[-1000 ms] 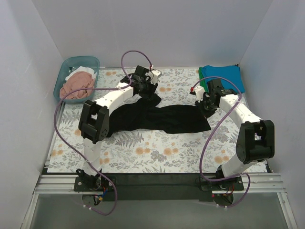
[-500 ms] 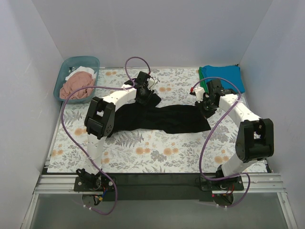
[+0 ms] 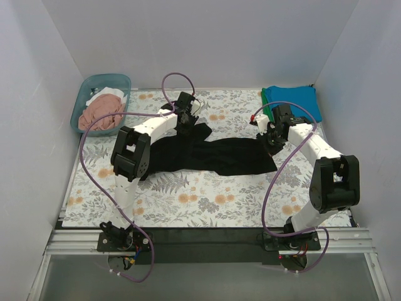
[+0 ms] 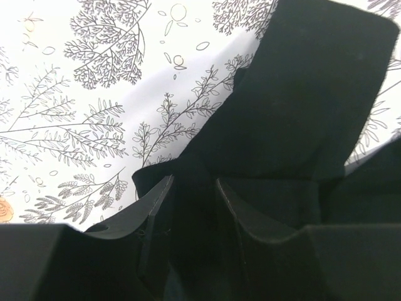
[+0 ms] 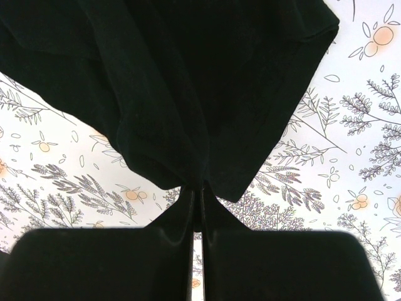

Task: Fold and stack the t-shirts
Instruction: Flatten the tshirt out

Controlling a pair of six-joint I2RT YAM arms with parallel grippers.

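Observation:
The black t-shirt (image 3: 213, 157) lies spread out but rumpled across the middle of the floral table cloth (image 3: 188, 200). My left gripper (image 3: 186, 123) is down on its far left sleeve. In the left wrist view the fingers (image 4: 156, 207) stand a little apart astride a fold of the black t-shirt (image 4: 301, 113). My right gripper (image 3: 270, 139) is at the shirt's right edge. In the right wrist view the right gripper (image 5: 196, 188) is shut on a pinch of the black cloth (image 5: 188, 75), which hangs just above the table. A folded teal-blue t-shirt (image 3: 293, 101) lies on a green one (image 3: 265, 106) at the back right.
A teal plastic tub (image 3: 84, 94) at the back left holds a crumpled dusty pink t-shirt (image 3: 100, 114) and a white one (image 3: 103, 98). White walls close in the table on three sides. Purple cables loop over both arms.
My left gripper has moved left and slightly to the front from beyond the sleeve and come down onto the black t-shirt's sleeve. My right gripper has hardly moved and still holds the shirt's right edge.

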